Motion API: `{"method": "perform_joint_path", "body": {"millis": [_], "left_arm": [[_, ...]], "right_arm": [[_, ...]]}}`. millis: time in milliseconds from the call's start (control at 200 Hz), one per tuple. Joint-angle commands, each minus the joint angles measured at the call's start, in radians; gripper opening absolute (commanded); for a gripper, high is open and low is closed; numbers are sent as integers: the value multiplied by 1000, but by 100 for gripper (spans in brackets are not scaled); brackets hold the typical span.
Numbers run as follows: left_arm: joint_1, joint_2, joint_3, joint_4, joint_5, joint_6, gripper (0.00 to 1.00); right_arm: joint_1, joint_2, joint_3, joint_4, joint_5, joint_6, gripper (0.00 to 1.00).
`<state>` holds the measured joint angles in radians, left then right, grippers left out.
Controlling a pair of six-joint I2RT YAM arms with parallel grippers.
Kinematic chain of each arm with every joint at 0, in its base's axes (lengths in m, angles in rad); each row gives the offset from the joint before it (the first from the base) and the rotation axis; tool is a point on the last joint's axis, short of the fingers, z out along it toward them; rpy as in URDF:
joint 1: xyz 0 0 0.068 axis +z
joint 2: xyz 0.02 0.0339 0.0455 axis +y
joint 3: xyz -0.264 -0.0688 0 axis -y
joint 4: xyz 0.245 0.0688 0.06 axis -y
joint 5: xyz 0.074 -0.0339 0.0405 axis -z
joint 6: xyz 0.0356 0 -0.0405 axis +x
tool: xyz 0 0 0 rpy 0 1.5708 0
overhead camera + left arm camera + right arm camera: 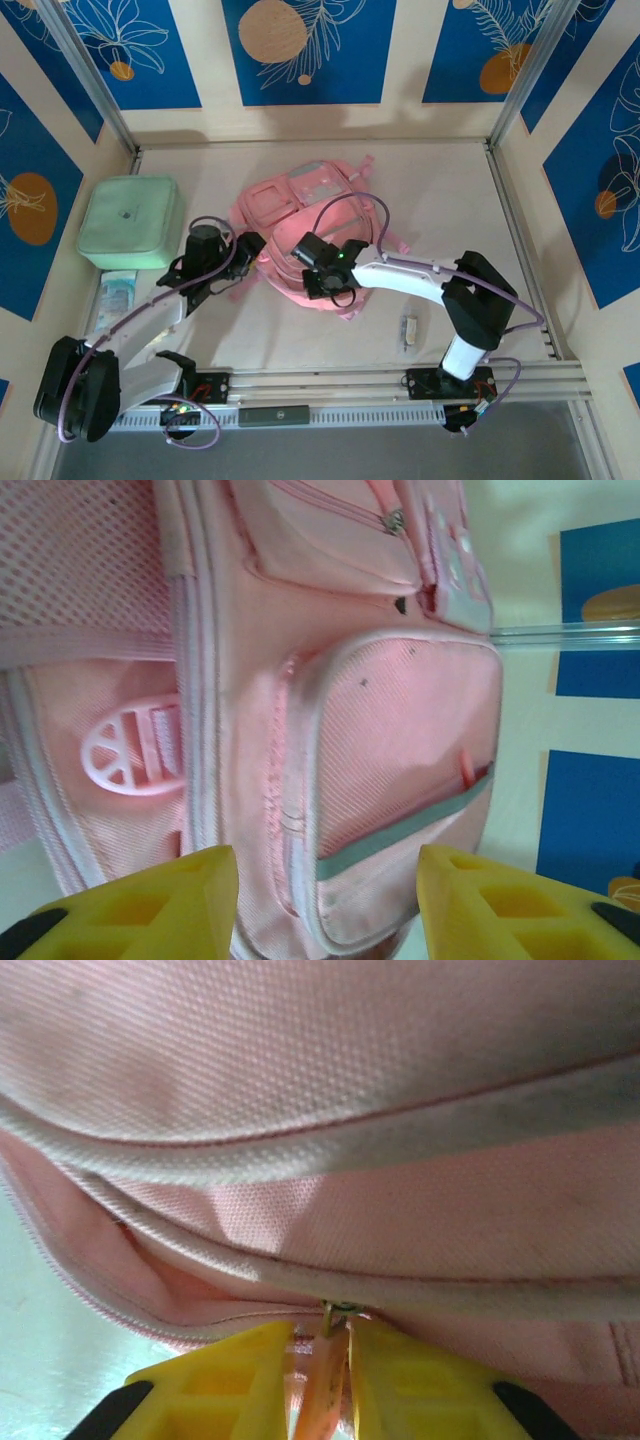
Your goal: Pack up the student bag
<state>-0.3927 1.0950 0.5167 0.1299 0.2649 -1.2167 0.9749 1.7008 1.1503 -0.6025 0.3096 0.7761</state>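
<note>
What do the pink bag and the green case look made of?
Student bag: soft woven fabric, matte; visible weave, mesh panel, stitched piping. Green case: smooth matte surface with rounded corners; perhaps moulded foam or fabric-covered shell, unclear from above.

Top view bright, even, soft shadows. Ahead of right gripper [320, 1328], bag [400, 1210] weave sharp; zip pull [320, 1395] in its jaws blurred.

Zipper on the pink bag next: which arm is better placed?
Right. The right pincer is around the zipper pull at a seam of the student bag. The left pincer hangs open facing the front pocket, holding nothing.
</note>
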Motion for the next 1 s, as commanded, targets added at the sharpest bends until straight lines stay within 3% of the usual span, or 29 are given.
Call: {"method": "perform_joint_path", "body": {"millis": [0,80,255,600,880,990], "left_arm": [[-43,-17,-18,-13,-63,-51,51],[-87,-20,-23,-6,-98,-86,51],[-232,-10,-43,10,-233,-188,51],[-428,141,-47,148,-404,-387,44],[-457,292,-36,273,-456,-467,32],[-451,326,-71,399,-475,-475,19]], "right_arm": [[8,39,27,-17,-7,-24,23],[14,43,30,-34,9,-17,13],[32,-23,19,-38,49,-22,4],[45,-43,3,-20,64,1,0],[48,-50,-4,-4,63,12,0],[48,-52,4,-34,88,16,0]]}}
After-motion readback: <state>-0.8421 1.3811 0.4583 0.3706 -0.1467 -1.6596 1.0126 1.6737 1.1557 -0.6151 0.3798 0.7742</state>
